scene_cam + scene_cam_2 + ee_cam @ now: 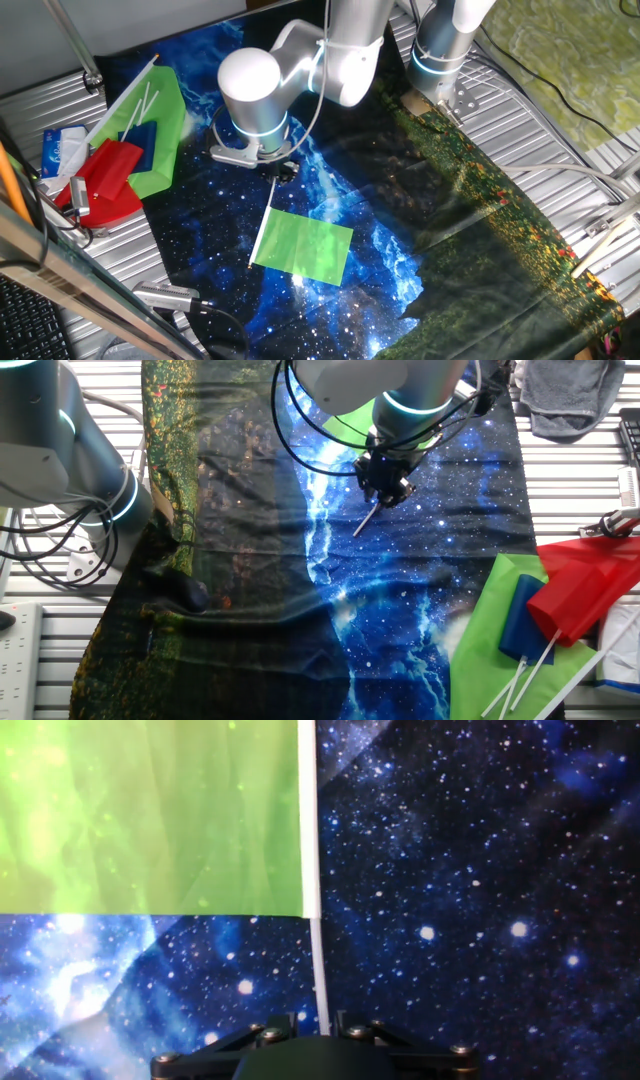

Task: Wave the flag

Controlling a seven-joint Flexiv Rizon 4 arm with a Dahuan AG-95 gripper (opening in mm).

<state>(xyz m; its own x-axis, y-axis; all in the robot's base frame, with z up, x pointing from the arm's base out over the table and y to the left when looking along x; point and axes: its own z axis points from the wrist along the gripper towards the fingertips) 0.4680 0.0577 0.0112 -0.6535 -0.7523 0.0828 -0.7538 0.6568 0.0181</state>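
The flag is a small bright-green cloth (302, 245) on a thin white stick (268, 225). It sits over the starry blue cloth near the table's middle. My gripper (283, 172) is shut on the stick's lower end, just above the flag. In the hand view the green cloth (150, 815) fills the upper left, and the stick (312, 870) runs down between my gripper's (318, 1017) closed jaws. In the other fixed view my gripper (385, 488) holds the stick, whose end (366, 521) pokes out below. A bit of the green cloth (345, 428) shows behind the arm.
A pile of other flags lies at the table's side: a larger green flag (160, 130) with white sticks, a red flag (110, 180) and a blue one (145, 145). The pile also shows in the other fixed view (585, 585). A second arm (80, 460) stands beside the table.
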